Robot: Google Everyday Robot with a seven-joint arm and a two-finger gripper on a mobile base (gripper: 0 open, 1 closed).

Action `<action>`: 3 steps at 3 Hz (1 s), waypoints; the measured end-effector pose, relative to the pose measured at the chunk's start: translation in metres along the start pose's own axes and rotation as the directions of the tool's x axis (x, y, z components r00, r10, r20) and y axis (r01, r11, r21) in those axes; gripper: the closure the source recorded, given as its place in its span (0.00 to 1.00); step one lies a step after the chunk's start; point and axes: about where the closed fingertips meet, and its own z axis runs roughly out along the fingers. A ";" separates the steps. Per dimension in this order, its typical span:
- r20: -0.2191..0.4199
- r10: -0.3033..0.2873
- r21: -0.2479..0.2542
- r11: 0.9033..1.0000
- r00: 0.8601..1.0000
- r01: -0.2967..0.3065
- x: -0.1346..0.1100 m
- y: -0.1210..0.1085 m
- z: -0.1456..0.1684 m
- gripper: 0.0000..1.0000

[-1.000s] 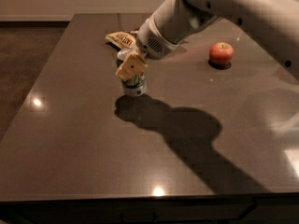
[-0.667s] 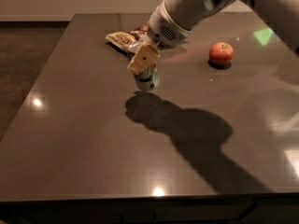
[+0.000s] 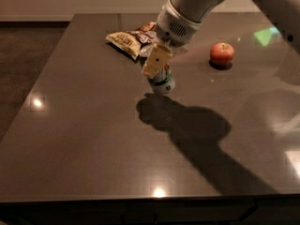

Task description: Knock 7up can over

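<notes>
The 7up can is whitish with green lettering and stands on the dark table, left of centre. It leans, with its top under my gripper. My gripper shows a beige pad, comes down from the upper right and is against the can's top and left side. The can's top is partly hidden behind the gripper. The arm's shadow falls on the table just below the can.
A snack bag lies behind the can, near the table's far edge. A red apple sits to the right. The table's left edge runs diagonally beside dark floor.
The gripper and the can have moved together to the right across the table. The can now leans more than before.
</notes>
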 end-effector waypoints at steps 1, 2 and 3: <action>-0.078 -0.024 -0.038 0.999 0.997 0.021 0.011 0.005 0.003 1.00; -0.132 -0.036 -0.059 0.998 0.991 0.028 0.019 0.007 0.008 1.00; -0.171 -0.044 -0.067 0.997 0.984 0.033 0.022 0.006 0.012 1.00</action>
